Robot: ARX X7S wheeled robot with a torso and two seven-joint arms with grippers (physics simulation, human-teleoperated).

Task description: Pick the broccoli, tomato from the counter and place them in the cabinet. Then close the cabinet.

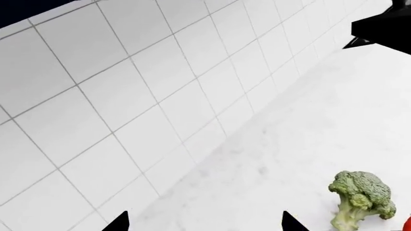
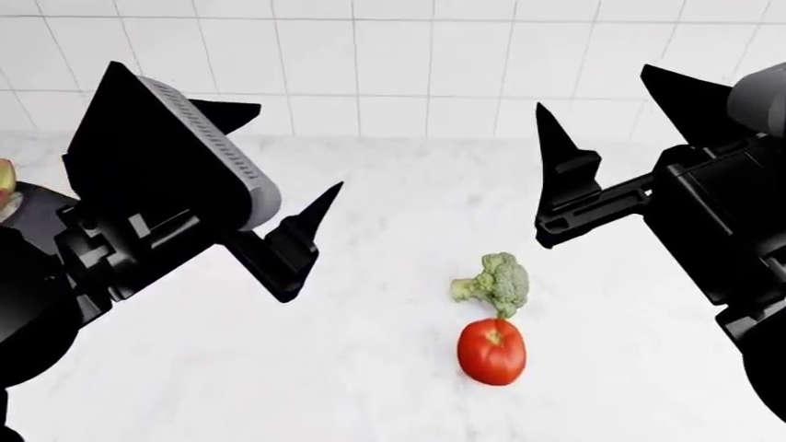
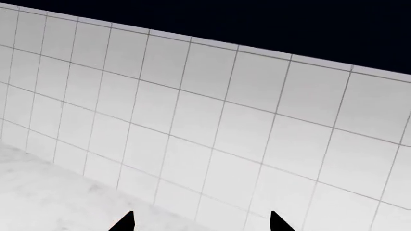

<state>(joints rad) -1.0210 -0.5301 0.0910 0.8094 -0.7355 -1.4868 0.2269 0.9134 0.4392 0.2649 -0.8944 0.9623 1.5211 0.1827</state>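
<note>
Here both grippers are spread and empty: the left gripper (image 2: 289, 170) and right gripper (image 2: 639, 120) hang above the counter (image 2: 368, 387). The broccoli (image 2: 495, 284) lies just behind the tomato (image 2: 491, 351). Only a red sliver of tomato shows in the left wrist view; the right wrist view sees mostly wall tiles (image 3: 192, 120).

A glossy, smooth red skin is shown by the tomato (image 2: 491, 351). A rough, lumpy matt head is borne by the broccoli (image 2: 496, 284). The counter (image 2: 368, 368) is finished in smooth, marble-look white. The wall tiles (image 2: 393, 64) are rendered smooth and white.
</note>
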